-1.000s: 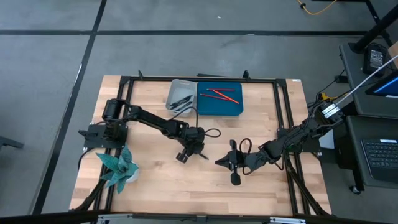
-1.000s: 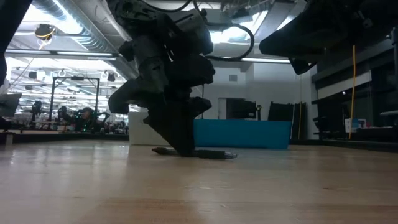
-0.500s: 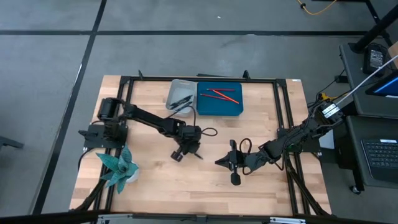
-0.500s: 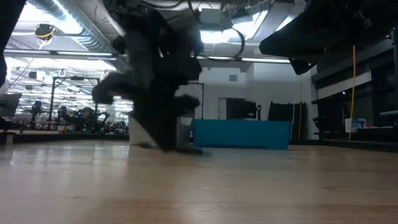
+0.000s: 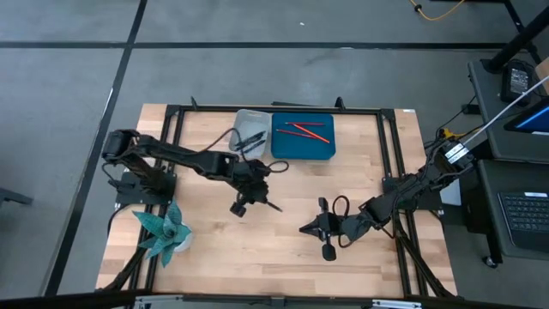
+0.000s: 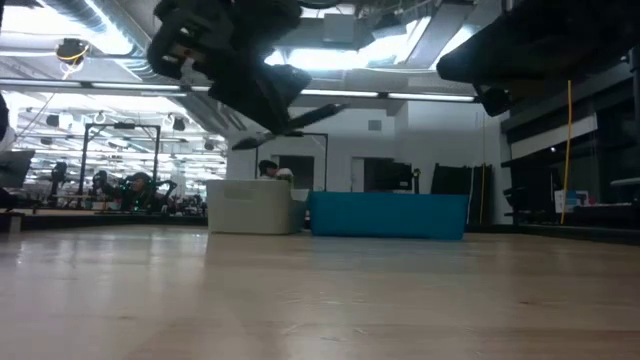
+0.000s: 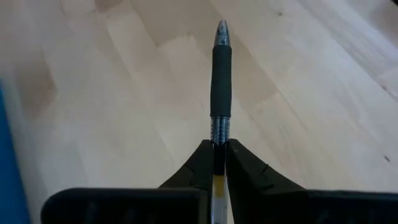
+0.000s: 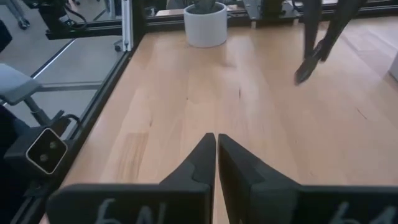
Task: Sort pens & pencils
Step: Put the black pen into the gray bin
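My left gripper [image 5: 255, 196] hangs over the middle of the table, shut on a black pen [image 7: 221, 74]. In the low view the pen [image 6: 300, 122] sits high in the air, tilted. A grey bin [image 5: 244, 120] at the far edge holds dark pens [image 5: 250, 137]. The blue bin [image 5: 302, 150] beside it holds red pencils [image 5: 305, 130]. My right gripper [image 5: 319, 228] is shut and waits raised over the table, right of the middle, touching nothing. My left gripper pinches the pen's clear barrel [image 7: 218, 138] just behind the black rubber grip, between the tips of its two fingers [image 7: 204, 163]. The pen lies across the fingertips, and its grip and tip stick out to one side. The pen is lifted clear of the table, tilted.
A potted plant [image 5: 163, 227] stands near the table's left near corner, and its white pot [image 8: 207, 22] shows in the right wrist view. A black frame [image 5: 388, 154] runs around the table top. Bare wood lies between the two grippers and along the near edge.
The left gripper, down at the table around the lying pen a second ago, has risen and drifted toward the left and far side. The pen has come up with it, from flat on the wood to lifted clear and tilted.
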